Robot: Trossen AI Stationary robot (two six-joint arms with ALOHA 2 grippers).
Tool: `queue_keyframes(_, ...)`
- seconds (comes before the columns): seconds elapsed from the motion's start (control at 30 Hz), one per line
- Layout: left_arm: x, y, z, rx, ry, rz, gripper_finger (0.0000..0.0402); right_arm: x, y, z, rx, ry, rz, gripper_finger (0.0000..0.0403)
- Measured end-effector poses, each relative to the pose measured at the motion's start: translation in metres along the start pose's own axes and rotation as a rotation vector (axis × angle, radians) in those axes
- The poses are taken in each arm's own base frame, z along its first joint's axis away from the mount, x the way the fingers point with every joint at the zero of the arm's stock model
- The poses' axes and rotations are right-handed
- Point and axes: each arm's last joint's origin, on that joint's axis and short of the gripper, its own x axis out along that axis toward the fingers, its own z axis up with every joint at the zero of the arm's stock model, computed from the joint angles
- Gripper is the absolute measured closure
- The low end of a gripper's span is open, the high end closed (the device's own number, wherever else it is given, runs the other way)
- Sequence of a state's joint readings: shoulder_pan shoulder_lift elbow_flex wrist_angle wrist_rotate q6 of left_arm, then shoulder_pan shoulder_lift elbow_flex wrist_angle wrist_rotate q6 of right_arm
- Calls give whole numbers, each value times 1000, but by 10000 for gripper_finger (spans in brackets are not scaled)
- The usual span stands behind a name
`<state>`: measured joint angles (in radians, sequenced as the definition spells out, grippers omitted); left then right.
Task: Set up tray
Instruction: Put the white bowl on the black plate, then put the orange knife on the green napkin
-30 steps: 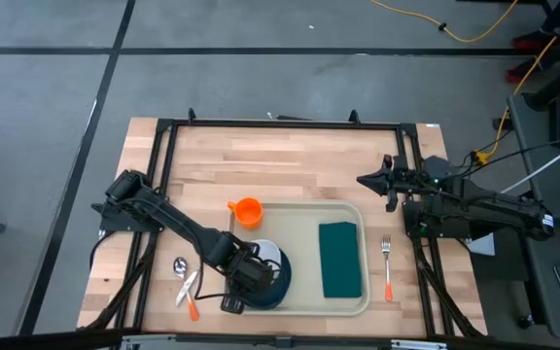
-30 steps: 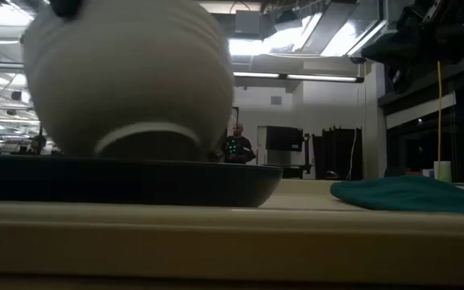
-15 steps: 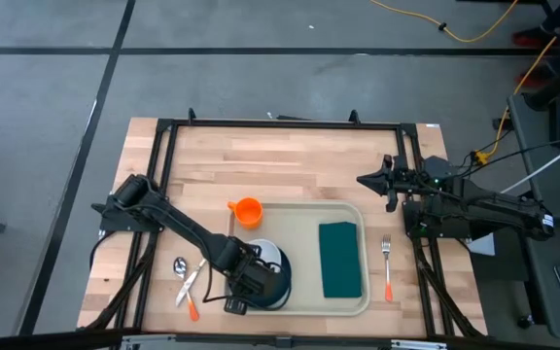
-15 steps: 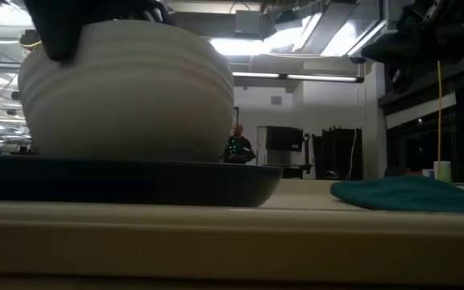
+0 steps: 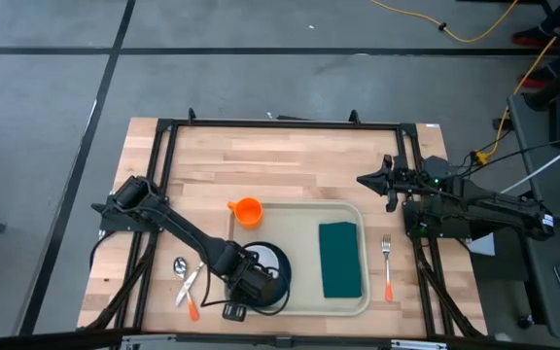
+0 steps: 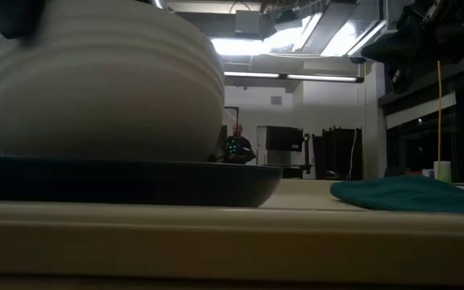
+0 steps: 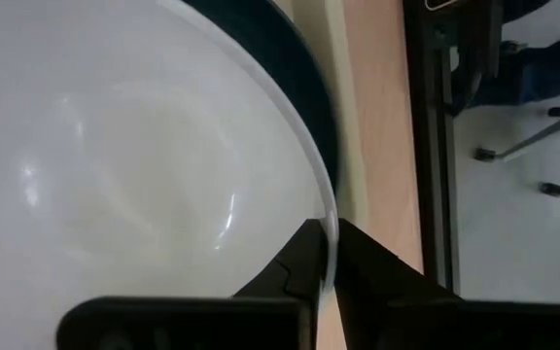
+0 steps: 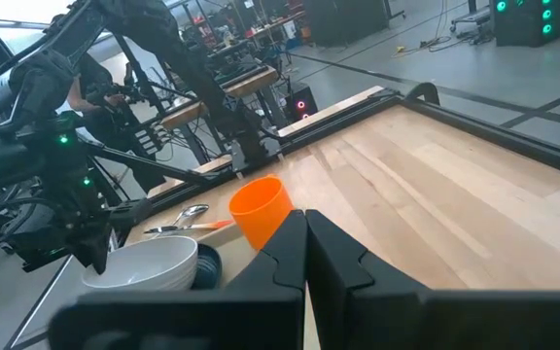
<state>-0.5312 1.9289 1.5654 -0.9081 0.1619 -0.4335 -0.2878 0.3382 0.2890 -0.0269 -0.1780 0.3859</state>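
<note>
Centrally on the wooden counter [image 5: 290, 165] lies the large cream tray [image 5: 343, 212], its long side running left to right, near the counter's front edge. On the tray's left end sits a dark teal plate [image 5: 278, 294], and a white ribbed bowl [image 6: 103, 80] stands on that plate. The left tool [image 7: 323, 255] is pinched shut on the bowl's thin rim; in the left wrist view its two dark fingers [image 7: 295, 262] meet with the rim between them, one inside the bowl and one outside. From above, the left arm reaches diagonally from the counter's left side down to the plate and covers much of it. A folded dark green cloth [image 5: 339, 259] lies on the tray's right half, well apart from the plate. An orange cup [image 5: 247, 211] stands at the tray's far left corner, right at the rim. To the left of the tray, on the bare wood, lie a metal spoon [image 5: 180, 266] and an orange-handled utensil [image 5: 190, 295], partly under the arm. To the right of the tray lies a fork [image 5: 387, 262] with an orange handle, just beside the rim. The right tool [image 8: 304, 243] hovers closed and empty over the counter's right edge, well apart from the tray.
</note>
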Motion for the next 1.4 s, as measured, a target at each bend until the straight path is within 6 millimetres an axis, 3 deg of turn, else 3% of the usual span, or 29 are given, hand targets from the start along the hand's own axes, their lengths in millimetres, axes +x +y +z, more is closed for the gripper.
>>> queue_keyframes(0.7, -3, -3, 4, -60, -15, -61, 322, 0, 0, 1, -3, -10, 4, 397)
queue_keyframes(0.87, -31, -8, 11, -72, -1, -47, 312, 0, 0, 1, -4, -12, 5, 397)
queue_keyframes(1.07, -89, -15, 14, -113, 4, 58, 304, 0, 2, 1, -4, 4, 44, 397)
queue_keyframes(1.23, -133, -29, -5, -223, -100, 235, 303, 0, 2, 1, 0, 9, 64, 397)
queue_keyframes(1.4, -146, -49, -30, -393, -210, 349, 302, 0, 3, 3, -7, -10, 73, 397)
